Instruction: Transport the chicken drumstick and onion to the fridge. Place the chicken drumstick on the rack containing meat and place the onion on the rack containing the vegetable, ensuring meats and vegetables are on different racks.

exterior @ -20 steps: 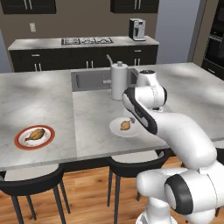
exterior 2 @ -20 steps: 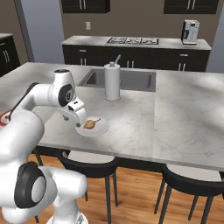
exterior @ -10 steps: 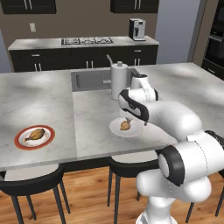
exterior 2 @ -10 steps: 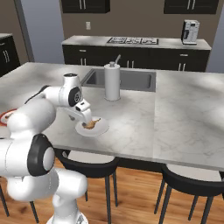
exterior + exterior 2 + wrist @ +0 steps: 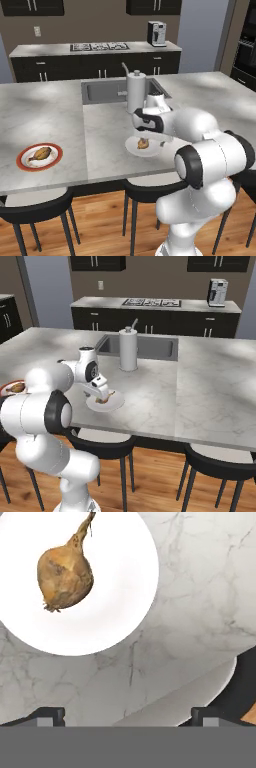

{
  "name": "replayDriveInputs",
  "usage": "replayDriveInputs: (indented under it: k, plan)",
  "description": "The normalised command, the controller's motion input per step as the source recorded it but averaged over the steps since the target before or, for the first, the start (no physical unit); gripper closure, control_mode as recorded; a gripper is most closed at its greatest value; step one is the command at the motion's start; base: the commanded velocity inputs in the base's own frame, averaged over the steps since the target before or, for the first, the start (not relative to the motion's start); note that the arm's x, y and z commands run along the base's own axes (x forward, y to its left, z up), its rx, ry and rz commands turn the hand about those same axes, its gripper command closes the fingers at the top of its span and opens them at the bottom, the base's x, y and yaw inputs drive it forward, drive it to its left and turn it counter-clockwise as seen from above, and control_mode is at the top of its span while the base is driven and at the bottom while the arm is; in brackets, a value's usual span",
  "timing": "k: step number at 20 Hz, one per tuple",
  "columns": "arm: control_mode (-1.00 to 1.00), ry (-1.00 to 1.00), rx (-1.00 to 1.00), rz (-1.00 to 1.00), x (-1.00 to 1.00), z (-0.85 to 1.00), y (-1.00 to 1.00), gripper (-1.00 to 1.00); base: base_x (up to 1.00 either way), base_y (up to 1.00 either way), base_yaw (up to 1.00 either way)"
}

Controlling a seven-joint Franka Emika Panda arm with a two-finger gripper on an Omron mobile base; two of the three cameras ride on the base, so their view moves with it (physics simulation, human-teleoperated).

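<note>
Hand view: onion (image 5: 65, 576) on white plate (image 5: 120, 612), hand (image 5: 126, 714) apparently open.

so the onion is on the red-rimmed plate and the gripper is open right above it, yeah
Not quite: the onion lies on the plain white plate, as the hand view shows. The red-rimmed plate holds the drumstick, further along the counter in the left base view. The rest stands: the gripper hangs over the onion's plate with its jaws apart and nothing between them.
</note>
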Motion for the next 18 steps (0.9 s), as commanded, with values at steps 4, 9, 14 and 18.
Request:
replayDriveInputs:
  k: [4, 9, 14, 18]
  plan:
    - [-1.0, 0.0, 0.0, 0.0, 0.22, -0.23, 0.0, -1.0, 0.0, 0.0, 0.0]
    - [-1.0, 0.0, 0.0, 0.0, 0.33, -0.21, 0.0, -1.0, 0.0, 0.0, 0.0]
    - [-1.0, 0.0, 0.0, 0.0, 0.35, -0.36, 0.04, -1.0, 0.0, 0.0, 0.0]
    - [-1.0, 0.0, 0.0, 0.0, 0.41, -0.25, 0.07, -1.0, 0.0, 0.0, 0.0]
